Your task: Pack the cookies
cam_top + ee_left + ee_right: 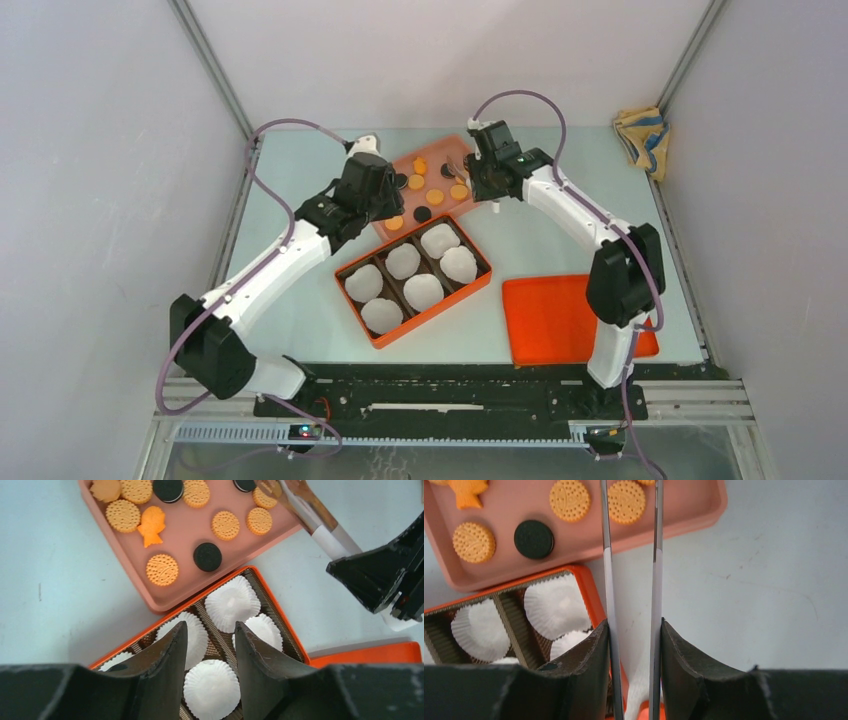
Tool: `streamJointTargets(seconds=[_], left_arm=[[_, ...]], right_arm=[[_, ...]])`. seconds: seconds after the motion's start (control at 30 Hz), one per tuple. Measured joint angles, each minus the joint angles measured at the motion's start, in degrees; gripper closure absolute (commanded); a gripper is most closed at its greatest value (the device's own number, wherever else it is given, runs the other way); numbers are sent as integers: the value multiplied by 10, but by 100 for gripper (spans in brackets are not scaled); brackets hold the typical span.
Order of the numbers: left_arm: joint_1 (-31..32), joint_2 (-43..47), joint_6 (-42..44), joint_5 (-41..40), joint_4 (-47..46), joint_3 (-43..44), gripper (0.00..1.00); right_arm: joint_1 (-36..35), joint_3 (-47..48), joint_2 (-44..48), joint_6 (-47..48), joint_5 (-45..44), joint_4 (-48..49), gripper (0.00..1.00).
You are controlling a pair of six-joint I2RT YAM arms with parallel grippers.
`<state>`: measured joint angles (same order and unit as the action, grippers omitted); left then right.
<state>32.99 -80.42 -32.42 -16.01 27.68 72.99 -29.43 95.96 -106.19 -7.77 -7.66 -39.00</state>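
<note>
Several cookies lie on a pink tray [400,170]: orange discs [162,570], black discs [207,557] and an orange fish [151,525]. They also show in the right wrist view [569,499]. My right gripper [634,627] is shut on a pair of tongs [607,555], whose tips reach over the tray's right end [272,490]. I cannot tell whether the tips hold a cookie. My left gripper [210,630] is open and empty above the orange box [280,615], near the tray's front edge. In the top view it is at the tray's left [385,200], the right gripper [475,182] at its right.
The orange box [482,282] holds several white paper cups [423,291] in ridged brown compartments. Its orange lid [560,320] lies at the front right, by the right arm's base. A folded cloth [640,135] sits in the far right corner.
</note>
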Motion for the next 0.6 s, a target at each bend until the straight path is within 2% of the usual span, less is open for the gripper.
streamJointTargets(seconds=[0.3, 0.5, 0.6], left_arm=[[-2, 24, 5, -30, 19, -34, 54], [-4, 26, 5, -34, 24, -47, 54], [-7, 31, 5, -34, 24, -55, 54]], right_arm=[[-5, 52, -58, 14, -13, 12, 74], [-5, 79, -99, 14, -8, 6, 69], [-6, 81, -112, 14, -6, 2, 63]])
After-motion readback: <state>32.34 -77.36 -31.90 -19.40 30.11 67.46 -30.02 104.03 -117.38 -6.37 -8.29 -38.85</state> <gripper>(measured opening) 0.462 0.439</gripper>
